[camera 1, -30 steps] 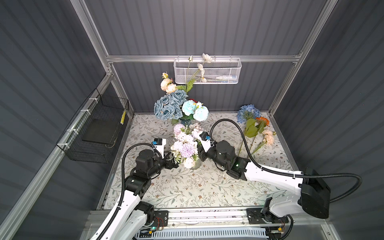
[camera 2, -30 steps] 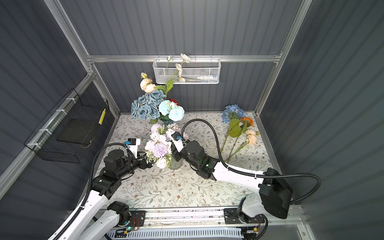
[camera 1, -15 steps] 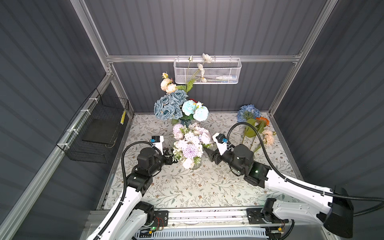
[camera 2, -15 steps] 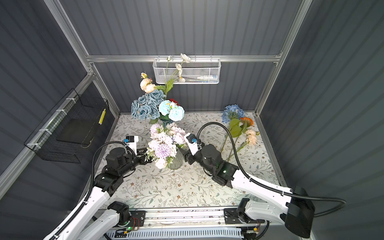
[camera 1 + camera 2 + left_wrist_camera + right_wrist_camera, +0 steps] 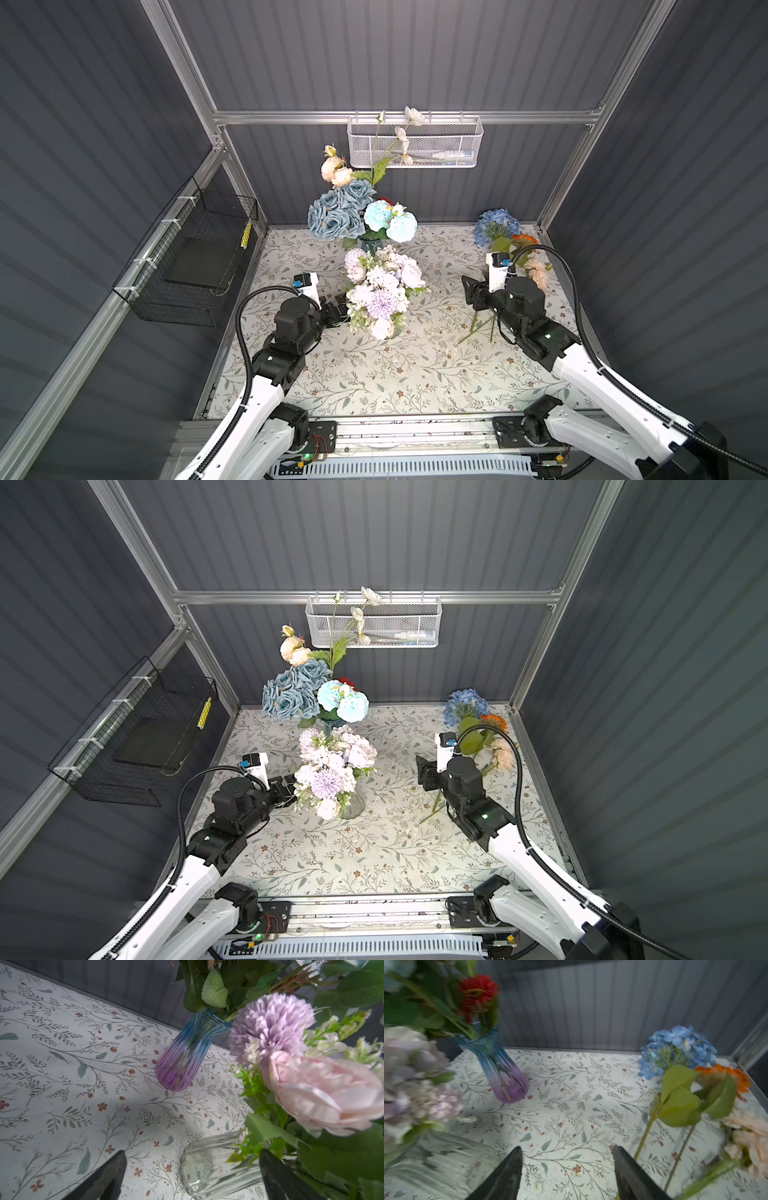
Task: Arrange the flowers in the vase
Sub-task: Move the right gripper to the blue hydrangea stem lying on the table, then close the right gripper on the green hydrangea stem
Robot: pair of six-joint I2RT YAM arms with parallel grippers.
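Flowers (image 5: 382,291) in the clear vase (image 5: 207,1168) partly hide the wide-open left pincer (image 5: 340,308); the right pincer (image 5: 471,293) gapes empty.

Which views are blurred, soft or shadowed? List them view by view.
Right wrist view: the pale lilac bouquet and clear ribbed glass vase smear with motion blur, the blue hydrangea head is clearer. Left wrist view: the pink fabric rose near the lens is soft, the blue-to-purple glass vase crisp, a shadow crossing the floral-print tablecloth. Both top views: sharp, evenly lit.
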